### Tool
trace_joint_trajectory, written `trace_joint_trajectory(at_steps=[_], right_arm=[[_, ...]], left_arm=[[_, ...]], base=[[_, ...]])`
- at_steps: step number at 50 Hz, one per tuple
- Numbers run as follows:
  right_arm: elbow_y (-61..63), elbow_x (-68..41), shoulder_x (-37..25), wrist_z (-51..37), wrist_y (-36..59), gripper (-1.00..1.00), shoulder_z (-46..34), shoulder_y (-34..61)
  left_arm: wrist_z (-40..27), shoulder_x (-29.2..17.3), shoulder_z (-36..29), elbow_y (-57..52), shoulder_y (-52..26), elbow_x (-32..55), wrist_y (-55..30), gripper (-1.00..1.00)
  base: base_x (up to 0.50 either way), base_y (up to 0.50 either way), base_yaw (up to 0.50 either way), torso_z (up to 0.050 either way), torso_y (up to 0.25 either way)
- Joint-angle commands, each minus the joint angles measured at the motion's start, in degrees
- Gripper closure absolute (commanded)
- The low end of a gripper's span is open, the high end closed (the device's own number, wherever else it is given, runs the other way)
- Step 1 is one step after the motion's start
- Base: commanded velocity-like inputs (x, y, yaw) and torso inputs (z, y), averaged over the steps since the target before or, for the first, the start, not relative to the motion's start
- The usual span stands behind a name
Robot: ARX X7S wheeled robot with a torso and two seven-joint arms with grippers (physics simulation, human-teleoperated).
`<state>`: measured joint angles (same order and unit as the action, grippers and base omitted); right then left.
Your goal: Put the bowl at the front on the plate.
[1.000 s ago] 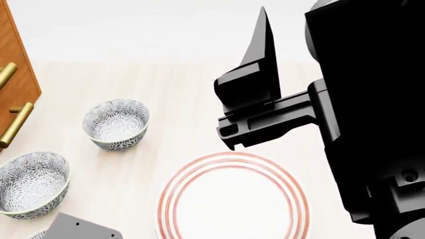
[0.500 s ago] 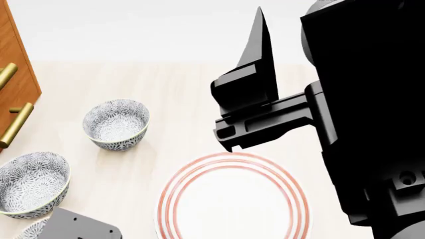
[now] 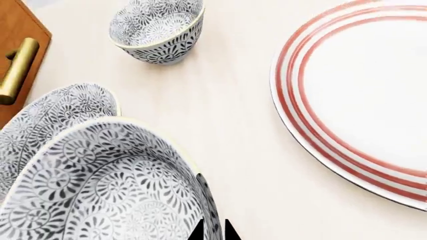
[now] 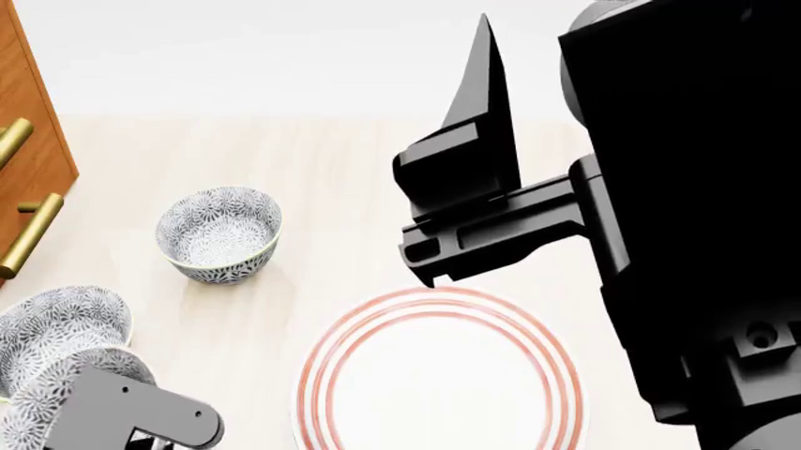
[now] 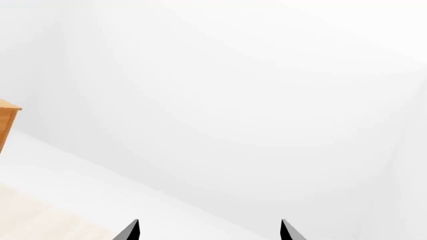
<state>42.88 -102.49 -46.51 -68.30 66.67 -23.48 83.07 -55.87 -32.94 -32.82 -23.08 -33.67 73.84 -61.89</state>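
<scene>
The left gripper (image 3: 213,231) is clamped on the rim of the bowl (image 3: 100,190), one fingertip inside and one outside. The bowl is at the table's (image 4: 338,187) front-left corner, overlapping a second bowl (image 4: 56,323). The plate (image 4: 438,375) lies flat to its right, apart. Farther back stands a third bowl (image 4: 219,232). The right gripper (image 5: 209,231) is raised with fingers spread, grasping nothing. A wooden cabinet (image 4: 28,141) stands far left.
</scene>
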Motion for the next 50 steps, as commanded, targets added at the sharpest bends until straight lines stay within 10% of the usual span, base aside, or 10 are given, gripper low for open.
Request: trace_joint_trajectory(at_steps=[1,50], right_arm=[[0.23,-0.22,-0.26,-0.17,-0.22,-1.0,-0.25,0.15],[1.05,1.77,-0.8,1.53,-1.39,-1.0,-0.41,-0.86]], left_arm=[[1.87,-0.75,-0.78,-1.9,-0.44,-6.55,3.42,1.0],[5.76,-0.02,-3.65,-7.55,-10.29,-11.54,3.72,1.0]], base=[[0.0,0.0,0.0,0.0,0.0],[0.0,0.0,0.0,0.0,0.0]])
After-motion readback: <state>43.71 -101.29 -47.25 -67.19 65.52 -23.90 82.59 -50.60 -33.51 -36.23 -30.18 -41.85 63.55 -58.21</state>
